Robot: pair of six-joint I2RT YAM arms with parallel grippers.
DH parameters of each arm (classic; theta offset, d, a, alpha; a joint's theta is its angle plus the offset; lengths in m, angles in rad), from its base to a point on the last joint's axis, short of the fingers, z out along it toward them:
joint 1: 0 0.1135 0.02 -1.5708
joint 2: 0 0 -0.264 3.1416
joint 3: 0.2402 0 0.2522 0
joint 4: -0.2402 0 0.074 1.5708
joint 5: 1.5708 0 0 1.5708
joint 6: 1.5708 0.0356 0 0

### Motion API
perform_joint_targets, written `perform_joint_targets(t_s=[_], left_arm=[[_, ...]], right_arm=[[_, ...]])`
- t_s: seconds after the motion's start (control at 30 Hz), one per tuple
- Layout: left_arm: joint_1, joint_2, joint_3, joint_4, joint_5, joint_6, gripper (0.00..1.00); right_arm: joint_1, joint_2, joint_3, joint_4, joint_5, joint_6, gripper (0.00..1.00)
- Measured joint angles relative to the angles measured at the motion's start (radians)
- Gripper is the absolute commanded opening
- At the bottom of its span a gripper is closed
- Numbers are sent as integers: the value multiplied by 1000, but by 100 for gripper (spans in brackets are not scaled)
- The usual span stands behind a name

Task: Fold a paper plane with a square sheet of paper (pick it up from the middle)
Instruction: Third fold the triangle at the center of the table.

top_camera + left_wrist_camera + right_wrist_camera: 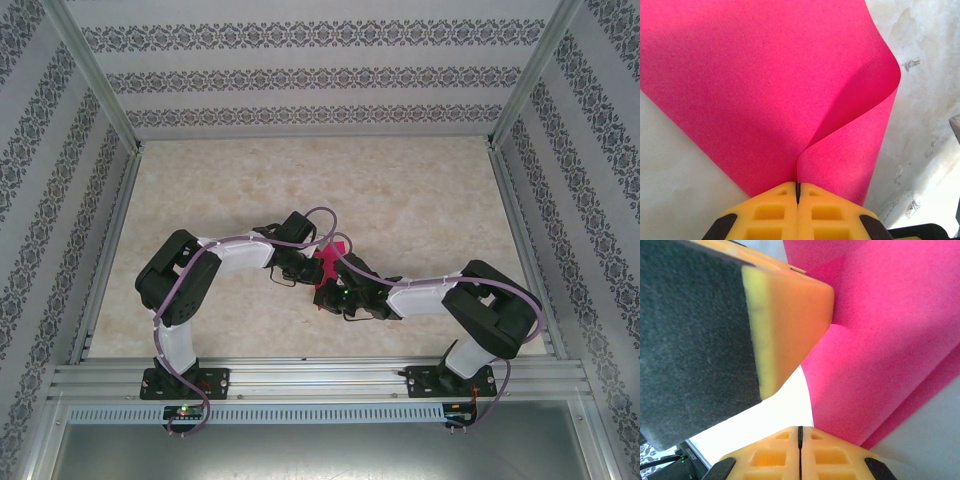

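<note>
The square sheet of paper (329,260) is magenta-pink and held up off the table between the two arms, at the table's middle. In the left wrist view the sheet (765,90) bends over into a soft curl, and its lower edge runs into the slit of my left gripper (798,189), which is shut on it. My right gripper (799,431) has its yellow fingers pressed together with nothing seen in the slit. The sheet (890,340) passes just right of them, behind the right finger. From above, the left gripper (306,268) and right gripper (328,293) nearly touch.
One yellow finger with a dark pad (785,315) of the left gripper looms close in the right wrist view. The marble-look table (420,190) is ringed by aluminium rails (320,378) and patterned walls (300,80). Open table lies beyond the arms.
</note>
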Motion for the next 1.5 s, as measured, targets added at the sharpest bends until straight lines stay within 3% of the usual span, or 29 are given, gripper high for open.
perform_joint_targets(t_s=[0.5, 0.8, 1.3, 1.5], left_arm=[[0, 13, 12, -2, 16, 0, 1], [0, 13, 12, -1, 16, 0, 1], [0, 13, 12, -2, 16, 0, 1], [0, 13, 12, -2, 17, 1, 2]], right_arm=[[-13, 20, -6, 10, -21, 25, 10], [-20, -97, -27, 1, -5, 11, 10], [-19, 19, -32, 56, -36, 32, 8], [-25, -90, -32, -41, 1, 18, 10]])
